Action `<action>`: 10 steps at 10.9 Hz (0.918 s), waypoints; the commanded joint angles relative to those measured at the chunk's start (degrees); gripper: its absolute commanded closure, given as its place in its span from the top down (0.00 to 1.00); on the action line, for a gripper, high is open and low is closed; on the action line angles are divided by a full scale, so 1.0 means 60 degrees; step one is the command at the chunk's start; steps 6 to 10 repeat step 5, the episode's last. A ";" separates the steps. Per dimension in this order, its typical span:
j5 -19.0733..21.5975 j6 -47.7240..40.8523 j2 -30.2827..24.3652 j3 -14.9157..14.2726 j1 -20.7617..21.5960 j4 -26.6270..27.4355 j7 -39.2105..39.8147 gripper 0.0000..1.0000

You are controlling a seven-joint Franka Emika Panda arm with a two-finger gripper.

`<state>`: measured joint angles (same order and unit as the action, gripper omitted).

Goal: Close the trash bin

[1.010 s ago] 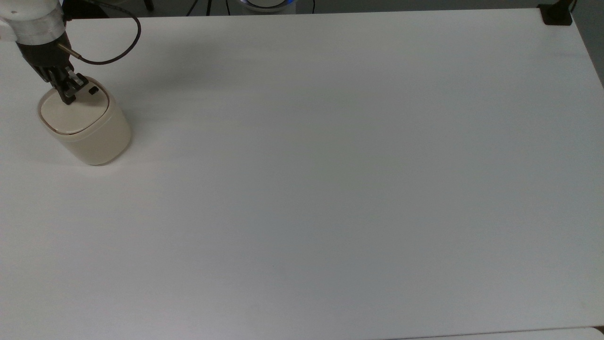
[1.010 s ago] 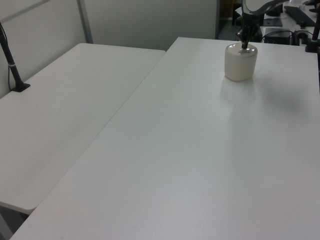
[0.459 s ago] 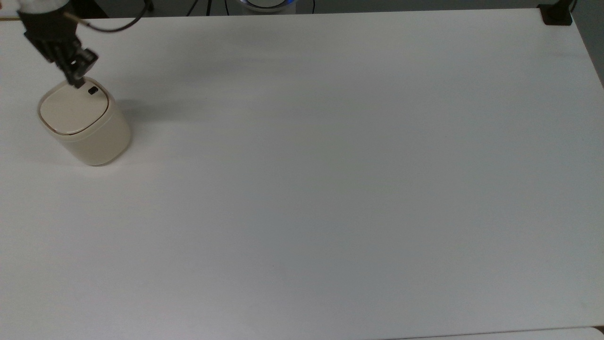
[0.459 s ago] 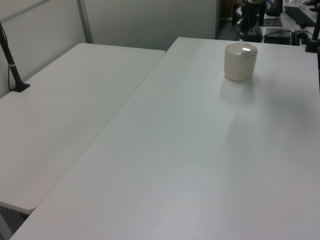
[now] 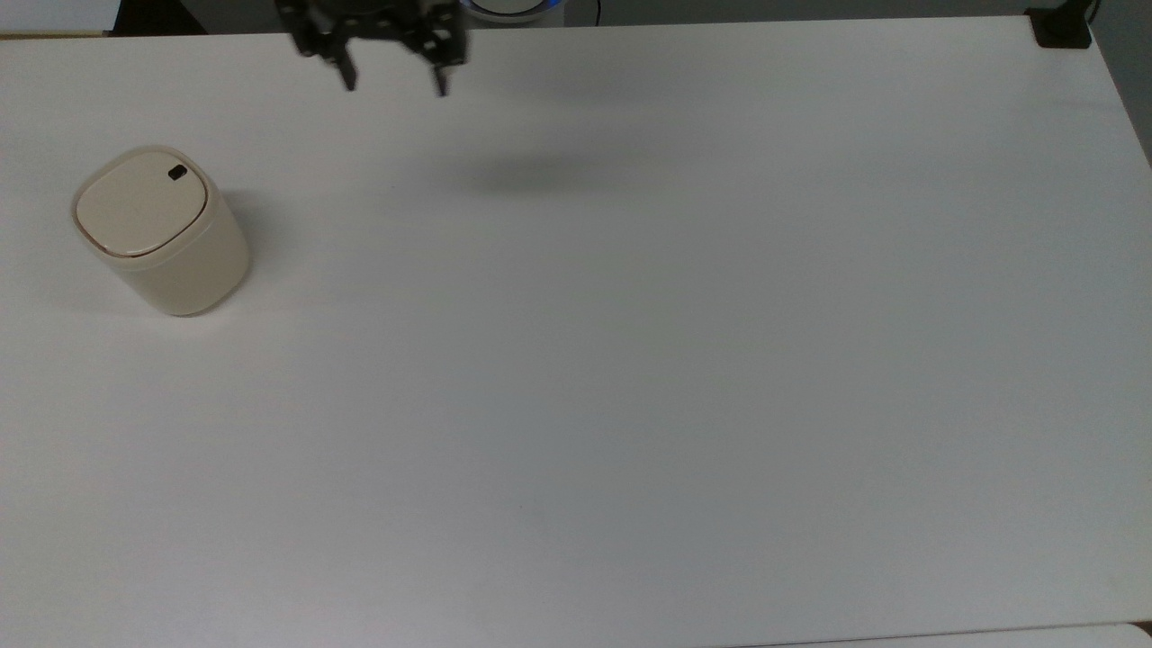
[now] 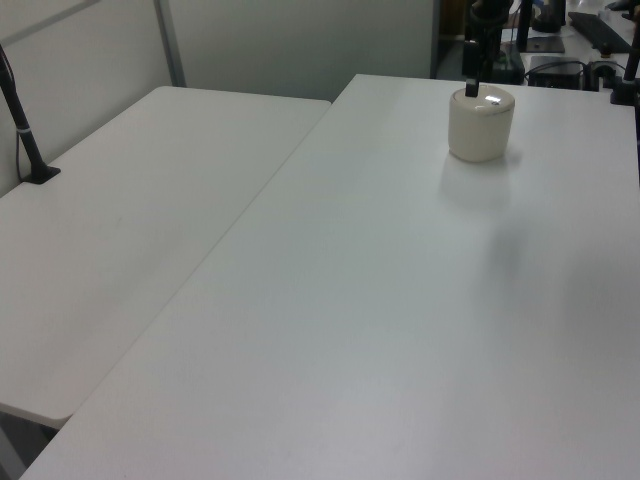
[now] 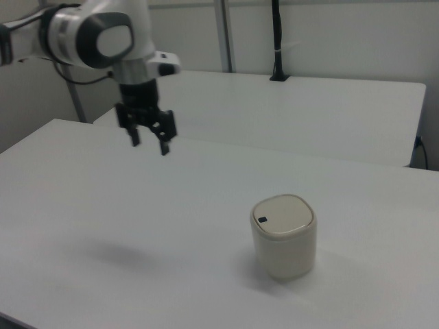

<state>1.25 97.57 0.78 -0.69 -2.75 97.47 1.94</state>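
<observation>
The cream-beige trash bin (image 5: 160,232) stands upright near the top view's left edge, its flat lid down flush with the rim and a small black latch (image 5: 177,172) at the lid's edge. It also stands at the far end of the table in the left view (image 6: 481,122) and low at the right in the right view (image 7: 284,235). My gripper (image 5: 393,85) hangs open and empty high over the table at the top view's upper middle, well to the right of the bin. In the right view the gripper (image 7: 149,146) is up and to the left of the bin.
The bin stands on a wide white table (image 5: 630,360). A black clamp base (image 5: 1060,27) sits at its top right corner in the top view. A second white table (image 6: 120,240) adjoins it on the left view's left, with a black post (image 6: 25,130).
My gripper lifted off the bin's lid, rose, swung away to the right in the top view, and its fingers spread open. The lid stays down.
</observation>
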 commanded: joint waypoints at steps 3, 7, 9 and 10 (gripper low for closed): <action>0.0011 -0.0881 -0.0379 0.0891 -0.0128 0.0132 0.0204 1.00; -0.0076 -0.0823 -0.0379 0.0862 -0.0143 0.0102 0.0160 1.00; -0.0076 -0.0823 -0.0379 0.0862 -0.0143 0.0102 0.0160 1.00; -0.0076 -0.0823 -0.0379 0.0862 -0.0143 0.0102 0.0160 1.00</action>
